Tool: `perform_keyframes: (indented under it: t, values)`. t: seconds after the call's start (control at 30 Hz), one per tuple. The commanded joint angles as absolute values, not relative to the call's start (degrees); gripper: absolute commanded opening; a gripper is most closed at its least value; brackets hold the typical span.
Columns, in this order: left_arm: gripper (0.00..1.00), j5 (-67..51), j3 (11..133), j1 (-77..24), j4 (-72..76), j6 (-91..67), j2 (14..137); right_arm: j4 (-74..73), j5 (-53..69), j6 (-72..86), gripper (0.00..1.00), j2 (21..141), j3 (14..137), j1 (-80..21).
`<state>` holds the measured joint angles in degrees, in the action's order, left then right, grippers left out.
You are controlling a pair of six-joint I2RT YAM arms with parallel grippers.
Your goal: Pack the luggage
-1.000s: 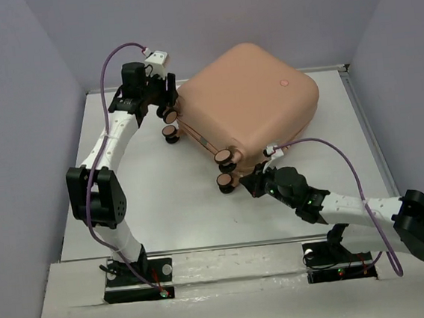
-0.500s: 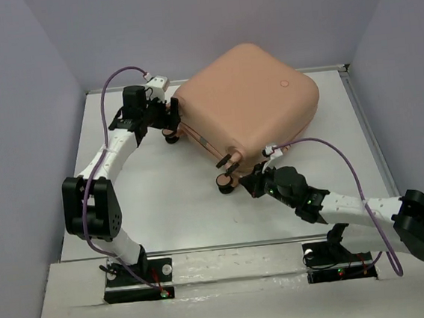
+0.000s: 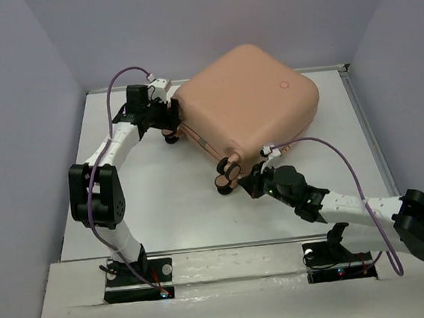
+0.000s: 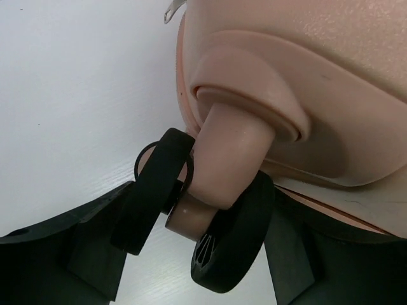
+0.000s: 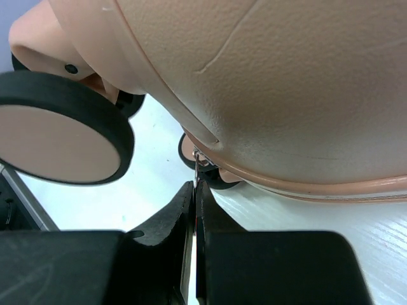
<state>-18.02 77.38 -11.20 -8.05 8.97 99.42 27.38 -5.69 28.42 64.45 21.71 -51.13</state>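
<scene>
White table (image 3: 163, 197) surface lies open at the left and in the near centre, between the two arm bases. A lavender side wall (image 3: 14, 133) bounds the left edge.

Left arm: runs up the left part of the table to the left corner of the luggage (image 3: 251, 99).

Left end effector (image 3: 168, 120): wide open, closing around the left caster (image 4: 222, 159). In the left wrist view the black fingers (image 4: 89, 244) flank the caster's twin black tyres, one on each side, apparently in contact. The peach stem rises between the tyres into the corner socket of the shell.

Luggage: closed, peach-pink shell uppermost, lying at the far centre-right of the table and turned diagonally.
- Far corner: close to the back wall.
- Right corner: short of the table's right edge, with a strip of bare table between.
- Round dot (image 3: 284, 85): on the upper shell, toward the right.

Near corner: a caster pair (image 3: 227, 174) sits at the near side, with bare table in front of it. In the right wrist view one of its wheels, a black tyre with a peach disc, stands left of the fingers and apart from them.

Right end effector (image 3: 253, 182): at the near edge of the luggage, just right of the caster pair. Its fingers are almost together, pinching the thin metal zipper pull (image 5: 197, 160) below the seam line. The right arm lies low across the near-right part of the table.
</scene>
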Motion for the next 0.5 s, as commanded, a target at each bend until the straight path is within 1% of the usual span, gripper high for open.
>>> perform_keyframes:
  t: [0.0, 0.03, 0.1, 0.13, 0.17, 0.2, 0.27, 0.37, 0.47]
  values:
    - [0.78, -19.16, 81.38, -11.43, -6.86, 9.32, 100.28, 33.22, 2.2, 28.48, 0.07, 63.81, 24.35, -53.44]
    - [0.63, -19.25, 81.73, -11.43, -6.59, 9.32, 100.11, 33.31, 2.11, 28.56, 0.07, 63.98, 24.26, -53.44]
    - [0.41, -19.34, 82.09, -11.43, -5.63, 8.62, 99.15, 33.22, 1.67, 28.56, 0.07, 64.07, 23.82, -53.44]
    - [0.16, -18.47, 81.65, -11.43, -4.67, 7.74, 98.18, 33.14, 1.06, 28.74, 0.07, 63.9, 23.47, -53.44]
    - [0.09, -17.76, 80.95, -11.43, -4.14, 7.13, 97.65, 32.96, 0.79, 28.74, 0.07, 63.72, 23.29, -53.44]
    - [0.06, -16.71, 80.51, -11.43, -3.52, 6.16, 97.12, 32.26, 0.53, 28.74, 0.07, 63.55, 23.12, -53.44]
    - [0.06, -14.42, 79.37, -11.51, -2.82, 4.84, 94.85, 30.68, -0.43, 28.3, 0.07, 63.11, 23.38, -53.44]
    - [0.06, -12.14, 74.47, -12.21, -2.02, 2.39, 90.9, 25.85, -3.16, 27.08, 0.07, 61.09, 24.08, -52.21]
    - [0.06, -9.06, 69.79, -15.98, -2.46, 0.88, 85.71, 20.58, -1.76, 26.63, 0.07, 57.49, 24.26, -47.13]
